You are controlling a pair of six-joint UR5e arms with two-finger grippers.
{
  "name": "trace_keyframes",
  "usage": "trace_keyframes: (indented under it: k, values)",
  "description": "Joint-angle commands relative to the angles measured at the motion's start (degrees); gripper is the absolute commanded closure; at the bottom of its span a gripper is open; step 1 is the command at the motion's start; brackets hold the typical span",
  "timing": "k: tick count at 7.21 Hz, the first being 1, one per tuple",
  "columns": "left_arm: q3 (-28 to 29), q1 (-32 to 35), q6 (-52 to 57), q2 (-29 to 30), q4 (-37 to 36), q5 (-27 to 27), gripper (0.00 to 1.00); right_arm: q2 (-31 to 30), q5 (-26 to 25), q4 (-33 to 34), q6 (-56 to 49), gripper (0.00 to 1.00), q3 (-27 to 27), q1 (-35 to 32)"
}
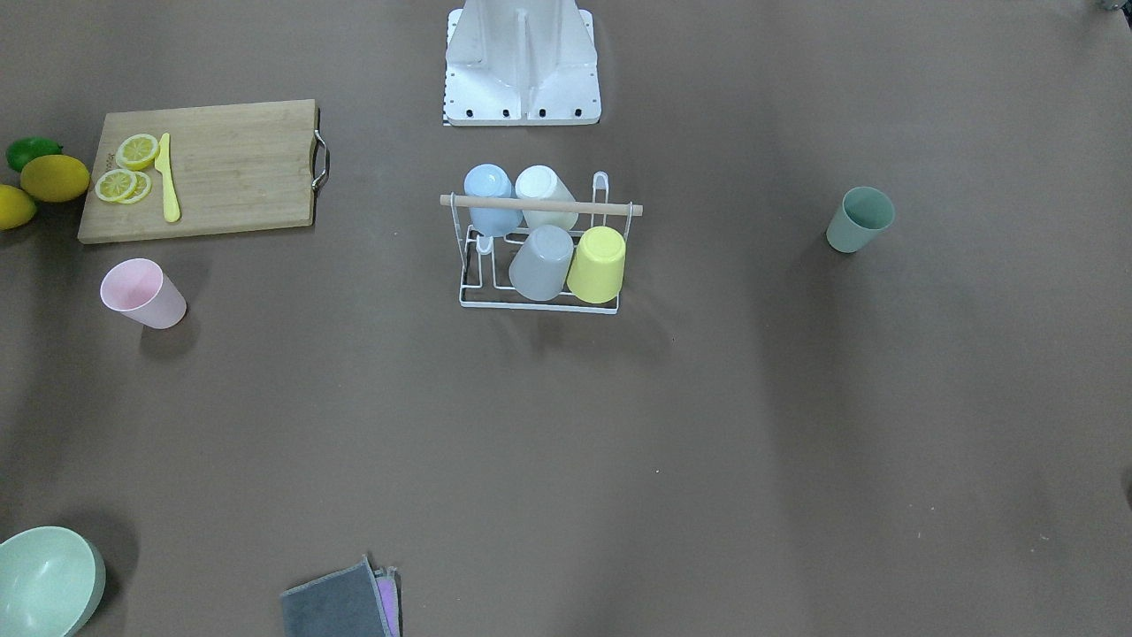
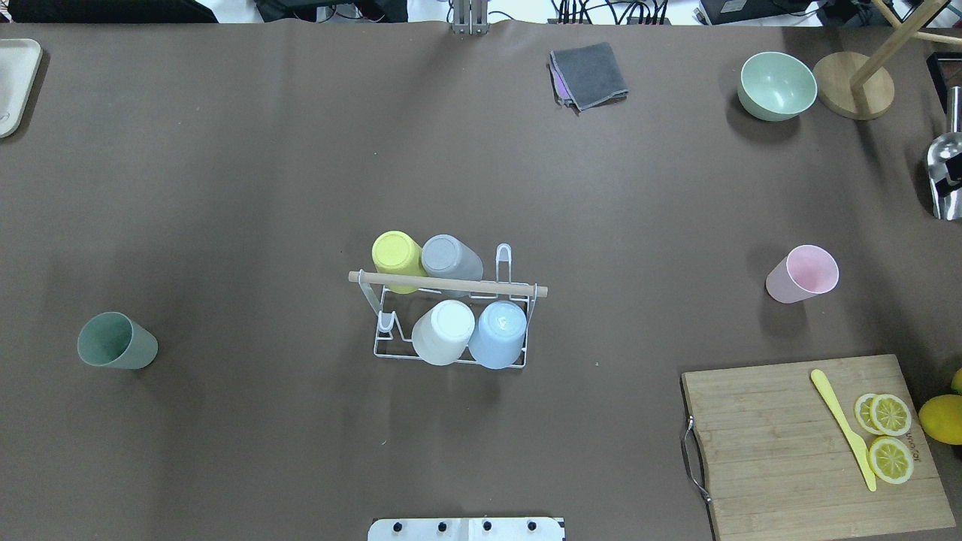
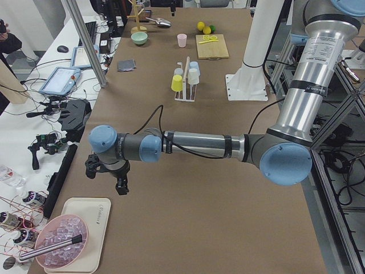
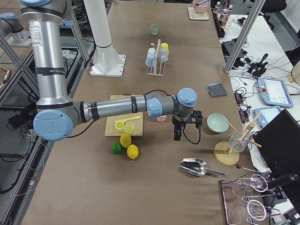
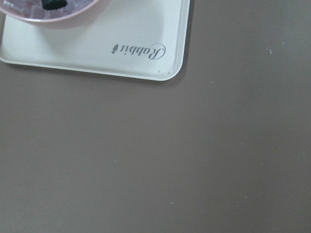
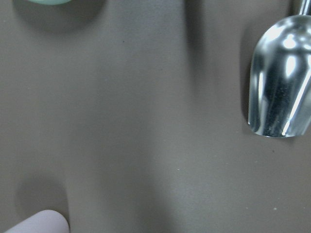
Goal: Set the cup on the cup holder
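Note:
The cup holder, a white wire rack with a wooden dowel, stands mid-table and carries several upturned cups: yellow, grey, white and blue. It also shows in the front view. A green cup stands far to the left and a pink cup to the right, both upright. My left gripper hovers near a white tray at the table's left end, far from the cups. My right gripper hovers beside the pink cup. Both grippers are open.
A cutting board holds lemon slices and a yellow knife, with lemons beside it. A mint bowl, a metal scoop and folded cloths lie at the far side. A white tray holds a pink bowl.

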State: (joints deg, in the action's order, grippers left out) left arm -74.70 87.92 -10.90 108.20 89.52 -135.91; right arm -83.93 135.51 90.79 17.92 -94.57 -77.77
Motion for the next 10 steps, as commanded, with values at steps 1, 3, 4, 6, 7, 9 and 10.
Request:
trace_keyframes:
  k: [1, 3, 4, 6, 7, 9, 10]
  values:
    - [3.75, -4.06, 0.0, 3.84, -0.31, 4.75, 0.02, 6.47, -0.07, 7.18, 0.01, 0.02, 2.61, 3.57]
    - [13.1, -4.77, 0.17, 11.7, -3.45, 5.12, 0.03, 11.75, 0.28, 9.22, -0.69, 0.06, 8.41, 4.98]
    - [15.35, -4.95, 0.26, 13.33, -4.0, 5.65, 0.03, 15.42, -0.33, 13.06, -1.39, 0.08, 10.52, 7.26]
    - [20.69, -5.65, 0.09, 18.94, -7.05, 10.9, 0.03, 23.78, -0.33, 19.39, -7.07, 0.06, 18.24, 9.38]
    - [22.13, -7.05, 0.35, 20.63, -10.39, 11.1, 0.03, 25.03, -0.33, 22.21, -11.2, 0.02, 20.11, 10.26]
    - [22.23, -8.99, 0.79, 22.39, -18.38, 10.93, 0.03, 26.7, 0.28, 29.85, -16.06, 0.01, 20.56, 11.93]
    - [22.23, -9.69, 1.14, 23.1, -21.9, 10.49, 0.03, 27.32, 0.37, 33.62, -17.64, 0.01, 20.56, 13.85]
